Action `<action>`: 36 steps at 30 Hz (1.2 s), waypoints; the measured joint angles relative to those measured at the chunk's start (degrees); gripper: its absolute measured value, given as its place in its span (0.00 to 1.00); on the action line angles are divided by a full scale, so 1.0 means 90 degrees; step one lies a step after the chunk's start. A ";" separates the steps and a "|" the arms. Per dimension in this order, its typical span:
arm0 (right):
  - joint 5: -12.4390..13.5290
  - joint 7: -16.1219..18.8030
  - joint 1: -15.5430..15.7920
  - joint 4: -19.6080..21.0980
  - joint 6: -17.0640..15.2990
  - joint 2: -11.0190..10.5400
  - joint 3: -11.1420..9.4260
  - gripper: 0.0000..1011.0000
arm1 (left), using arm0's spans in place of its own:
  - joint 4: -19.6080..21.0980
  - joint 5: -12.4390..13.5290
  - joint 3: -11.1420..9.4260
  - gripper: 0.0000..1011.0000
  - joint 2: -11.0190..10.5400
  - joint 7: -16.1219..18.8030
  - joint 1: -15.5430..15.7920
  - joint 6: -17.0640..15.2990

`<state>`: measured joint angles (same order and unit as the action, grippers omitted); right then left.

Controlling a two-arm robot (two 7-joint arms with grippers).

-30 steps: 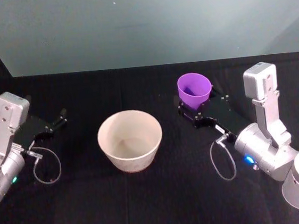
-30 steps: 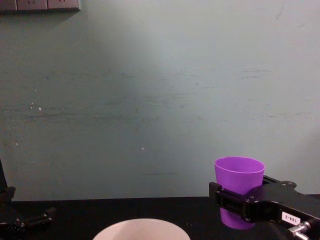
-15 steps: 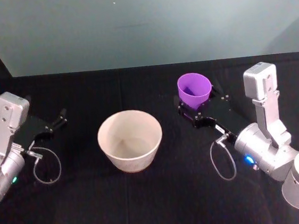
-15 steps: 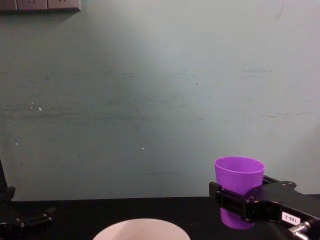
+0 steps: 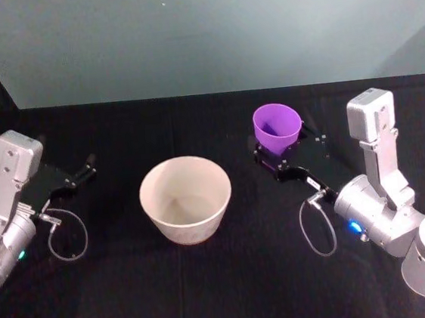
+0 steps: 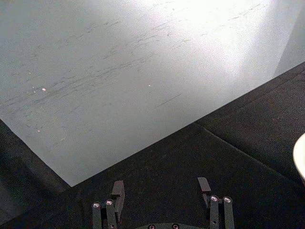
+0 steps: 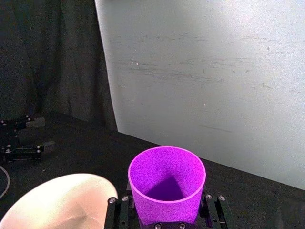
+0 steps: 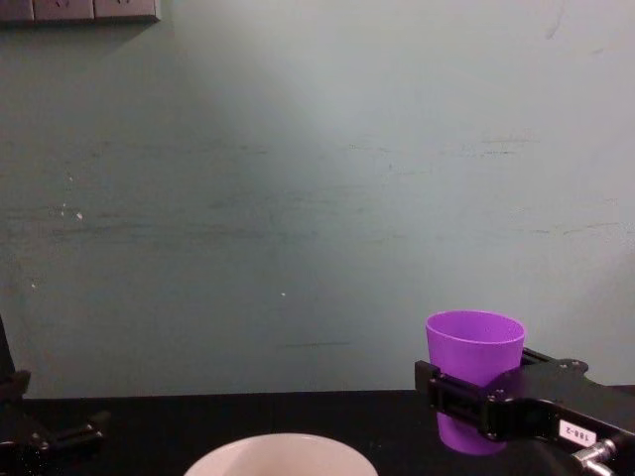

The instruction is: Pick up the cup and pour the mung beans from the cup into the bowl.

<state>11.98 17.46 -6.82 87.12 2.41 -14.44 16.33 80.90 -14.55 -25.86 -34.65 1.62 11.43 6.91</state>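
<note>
Step in hand: grasp and lift. Right tool [image 5: 281,146] grips the upright cup [image 5: 276,128], apart from the bowl [image 5: 189,226], on its right. Left tool [image 5: 88,167] parked wide at bench [image 5: 227,294] left. Next: carry over bowl, tilt.

1. The cup [image 5: 277,128] looks like smooth purple plastic with a soft, low sheen.
2. The bowl [image 5: 189,224] is smooth and off-white with a faint gloss. Whether it is plastic or ceramic cannot be told.
3. The table [image 5: 212,296] is covered in matt black cloth.
4. The wall [image 5: 206,30] is pale and matt, marked with fine scratches.
5. The right gripper [image 5: 281,146] and left gripper [image 6: 161,187] are matt black, with bright metal screw heads [image 6: 213,198].
6. The right arm [image 5: 377,210] has a silvery satin housing.
</note>
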 joint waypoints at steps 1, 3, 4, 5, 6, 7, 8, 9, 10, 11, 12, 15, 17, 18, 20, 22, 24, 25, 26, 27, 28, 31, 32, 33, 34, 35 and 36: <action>0.0000 0.0000 0.0000 0.0000 0.0000 0.0000 0.0000 0.71 | 0.0000 0.0000 0.0000 0.99 0.0000 0.0000 0.0000 0.0000; 0.0000 0.0000 0.0000 0.0000 0.0000 0.0000 0.0000 0.71 | 0.0000 0.0000 0.0000 0.99 0.0000 0.0000 0.0000 0.0000; 0.0000 0.0000 0.0000 0.0000 0.0000 0.0000 0.0000 0.71 | 0.0000 0.0000 0.0000 0.99 0.0000 0.0000 0.0000 0.0000; 0.0000 0.0000 0.0000 0.0000 0.0000 0.0000 0.0000 0.71 | 0.0000 0.0000 0.0000 0.99 0.0000 0.0000 0.0000 0.0000; 0.0000 0.0000 0.0000 0.0000 0.0000 0.0000 0.0000 0.71 | 0.0000 0.0000 0.0000 0.99 0.0000 0.0000 0.0000 0.0000; 0.0000 0.0000 0.0000 0.0000 0.0000 0.0000 0.0000 0.71 | 0.0000 0.0000 0.0000 0.99 0.0000 0.0000 0.0000 0.0000; 0.0000 0.0000 0.0000 0.0000 0.0000 0.0000 0.0000 0.71 | 0.0000 0.0000 0.0000 0.99 0.0000 0.0000 -0.0001 0.0000; 0.0000 0.0000 0.0000 0.0000 0.0000 0.0000 0.0000 0.71 | 0.0000 0.0000 0.0000 0.99 0.0000 0.0000 0.0000 0.0000; 0.0000 0.0000 0.0000 0.0000 0.0000 0.0000 0.0000 0.71 | 0.0000 0.0000 0.0000 0.99 0.0000 0.0000 0.0000 0.0000; 0.0000 0.0000 0.0000 0.0000 0.0000 0.0000 0.0000 0.71 | 0.0000 0.0000 0.0000 0.99 0.0000 0.0000 0.0000 0.0000; 0.0000 0.0000 0.0000 0.0000 0.0000 0.0000 0.0000 0.71 | 0.0000 0.0000 0.0000 0.99 0.0000 0.0000 0.0000 0.0000; 0.0000 0.0000 0.0000 0.0000 0.0000 0.0000 0.0000 0.71 | 0.0000 0.0000 0.0000 0.99 0.0000 0.0000 0.0000 0.0000; 0.0000 0.0000 0.0000 0.0000 0.0000 0.0000 0.0000 0.71 | 0.0000 0.0000 0.0000 0.99 0.0000 0.0000 -0.0001 0.0000; 0.0000 0.0000 0.0000 0.0000 0.0000 0.0000 0.0000 0.71 | 0.0000 0.0000 0.0000 0.99 0.0000 0.0000 -0.0001 0.0000; -0.0038 -0.0012 -0.0009 0.0012 -0.0035 -0.0013 0.0021 0.71 | 0.0000 0.0000 0.0000 0.99 0.0000 0.0000 0.0000 0.0000; -0.0218 -0.0082 -0.0066 0.0092 -0.0162 -0.0063 0.0098 0.71 | 0.0000 0.0000 0.0000 0.99 0.0000 0.0000 0.0000 0.0000; -0.0474 -0.0171 -0.0145 0.0189 -0.0326 -0.0125 0.0206 0.71 | 0.0000 0.0000 0.0000 0.99 0.0000 0.0000 -0.0001 0.0000; -0.0577 -0.0200 -0.0178 0.0222 -0.0389 -0.0146 0.0247 0.71 | 0.0000 0.0000 -0.0001 0.99 0.0000 0.0000 0.0000 0.0000; -0.0681 -0.0231 -0.0212 0.0256 -0.0458 -0.0164 0.0291 0.71 | 0.0000 0.0000 0.0000 0.99 0.0000 0.0000 0.0000 0.0000; -0.0801 -0.0257 -0.0253 0.0287 -0.0528 -0.0184 0.0344 0.71 | 0.0000 0.0000 0.0000 0.99 0.0000 0.0000 0.0000 0.0000; -0.0916 -0.0273 -0.0287 0.0318 -0.0590 -0.0200 0.0387 0.71 | 0.0000 0.0000 0.0000 0.99 0.0000 0.0000 0.0000 0.0000; -0.1486 -0.0314 -0.0510 0.0460 -0.0893 -0.0296 0.0641 0.71 | 0.0000 0.0000 0.0000 0.99 0.0000 0.0000 0.0000 0.0000; -0.1613 -0.0314 -0.0563 0.0480 -0.0957 -0.0316 0.0703 0.71 | 0.0000 0.0000 0.0000 0.99 0.0000 0.0000 0.0000 0.0000; -0.1737 -0.0312 -0.0613 0.0498 -0.1013 -0.0334 0.0754 0.71 | 0.0000 0.0000 0.0000 0.99 0.0000 0.0000 0.0000 0.0000; -0.1850 -0.0309 -0.0668 0.0511 -0.1066 -0.0348 0.0810 0.71 | 0.0000 0.0000 0.0000 0.99 0.0000 0.0000 0.0000 0.0000; -0.2074 -0.0298 -0.0776 0.0538 -0.1172 -0.0373 0.0935 0.71 | 0.0000 0.0000 0.0000 0.99 0.0000 0.0000 0.0000 0.0000; -0.2189 -0.0289 -0.0830 0.0549 -0.1224 -0.0386 0.0992 0.71 | 0.0000 0.0000 0.0000 0.99 0.0000 0.0000 0.0000 0.0000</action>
<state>-7.72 14.86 -14.29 92.06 -8.60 -17.92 25.26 80.90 -14.55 -25.86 -34.65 1.62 11.43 6.91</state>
